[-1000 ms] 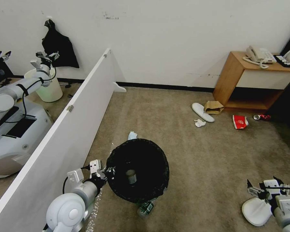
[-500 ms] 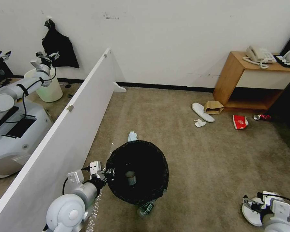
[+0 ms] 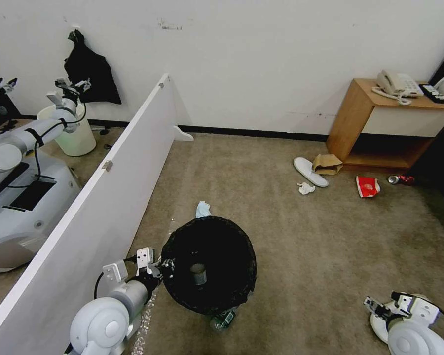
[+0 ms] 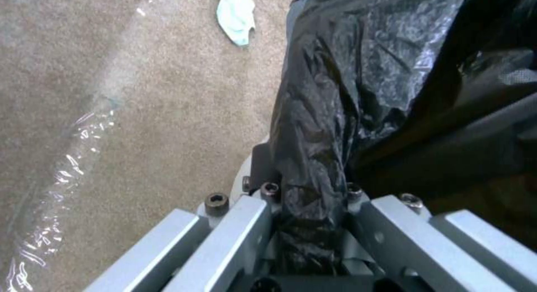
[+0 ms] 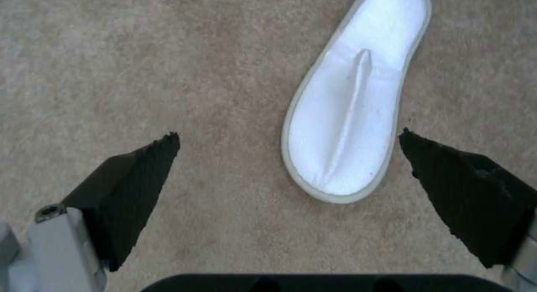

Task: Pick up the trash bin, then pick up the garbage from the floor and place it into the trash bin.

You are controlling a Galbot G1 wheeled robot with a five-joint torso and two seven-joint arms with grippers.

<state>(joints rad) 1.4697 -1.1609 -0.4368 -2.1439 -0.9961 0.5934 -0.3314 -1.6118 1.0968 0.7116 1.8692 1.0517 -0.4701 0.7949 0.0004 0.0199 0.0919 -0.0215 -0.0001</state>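
Silver-grey rounded arms (image 3: 103, 320) — black cables, black finger pads (image 5: 134, 191), visible screws.

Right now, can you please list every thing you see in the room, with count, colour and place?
trash bin: 1, black-lined, carpet centre, near.
bottle: 1, clear, green label, beside bin's near side.
tissue: 1, light blue, just beyond bin.
tissue: 1, white, beside far slipper.
slippers: 2, white; one far, one near.
paper bag: 1, brown, by cabinet.
cup: 1, red, flattened.
can: 1, red, by cabinet.
cabinet: 1, wooden, far right.
telephone: 1, white, on cabinet.
partition: 1, white, left.
pale bin: 1, behind partition.
left pincer: shut on bin's rim.
right pincer: open above near slipper.
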